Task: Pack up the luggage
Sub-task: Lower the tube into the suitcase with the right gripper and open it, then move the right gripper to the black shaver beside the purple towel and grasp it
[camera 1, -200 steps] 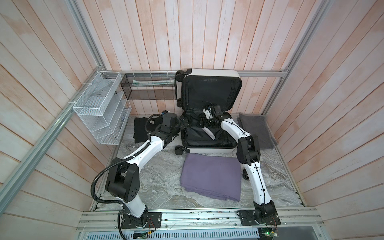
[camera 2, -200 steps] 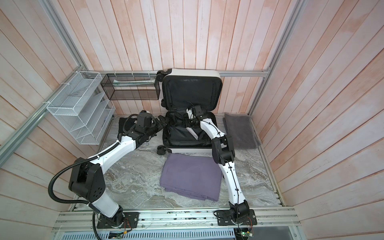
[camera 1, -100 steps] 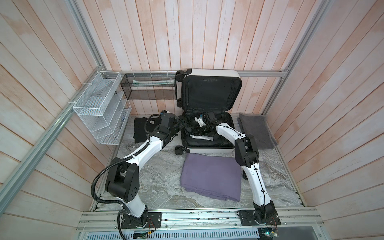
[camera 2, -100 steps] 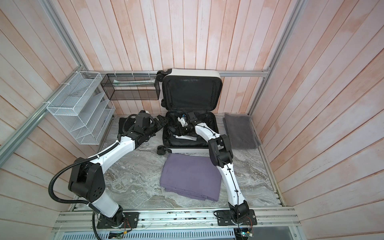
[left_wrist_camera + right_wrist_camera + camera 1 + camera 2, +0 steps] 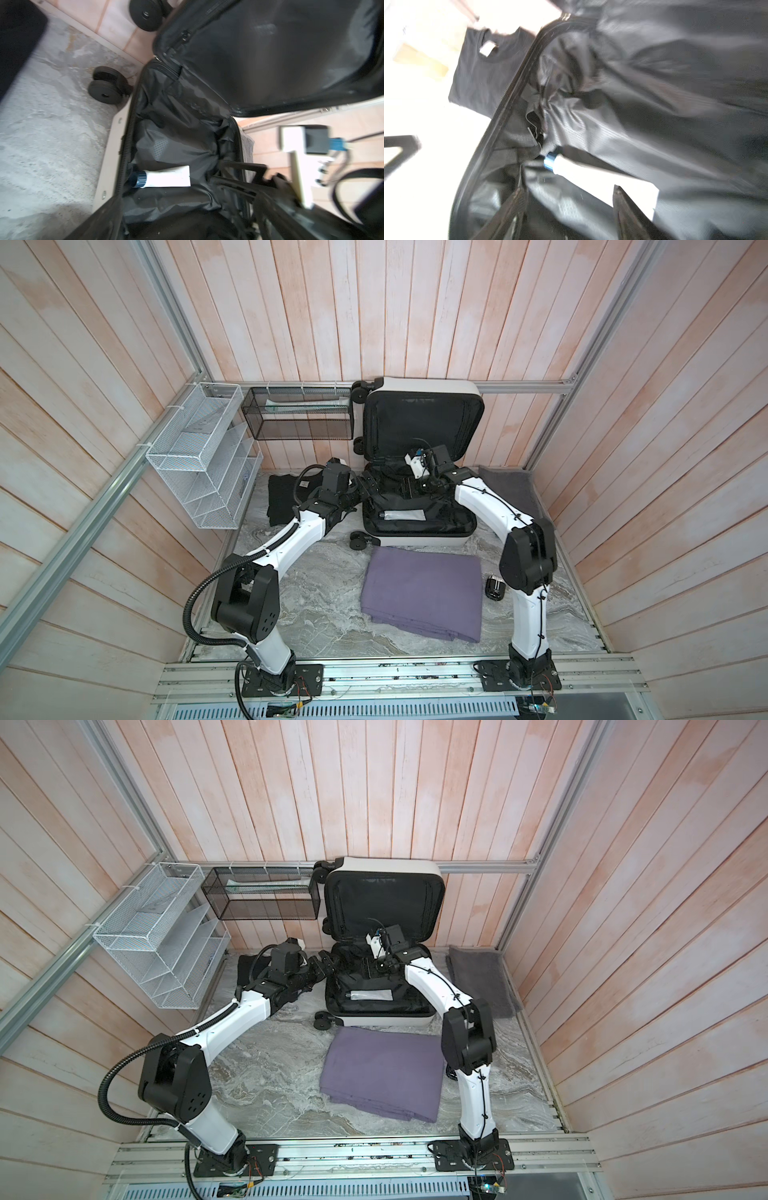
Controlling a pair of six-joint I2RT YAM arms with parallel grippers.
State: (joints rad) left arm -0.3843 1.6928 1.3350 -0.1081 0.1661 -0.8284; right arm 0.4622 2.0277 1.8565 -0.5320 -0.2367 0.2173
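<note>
The luggage [image 5: 415,540] [image 5: 382,1020] is a white hard-shell case that lies open at the back of the table, its black-lined lid leaning on the wall. A white tube with a blue cap [image 5: 403,514] [image 5: 371,994] [image 5: 168,176] [image 5: 591,180] lies flat in the base. My left gripper [image 5: 368,485] [image 5: 326,965] [image 5: 191,226] hangs wide open at the base's left rim, holding nothing. Over the back of the base my right gripper [image 5: 409,489] [image 5: 370,969] [image 5: 566,209] stands open, with only lining between its fingers [image 5: 625,207].
A folded purple cloth [image 5: 422,593] lies in front of the case. A grey towel [image 5: 511,489] lies to its right and a black shirt [image 5: 286,493] to its left. A small black object [image 5: 494,588] sits by the right arm. A black mesh basket [image 5: 299,418] and a white wire rack [image 5: 203,456] hang at the back left.
My right gripper swung left over the base, then back towards the lid. The white tube went from slanted to lying flat in the base. The left arm barely moved.
</note>
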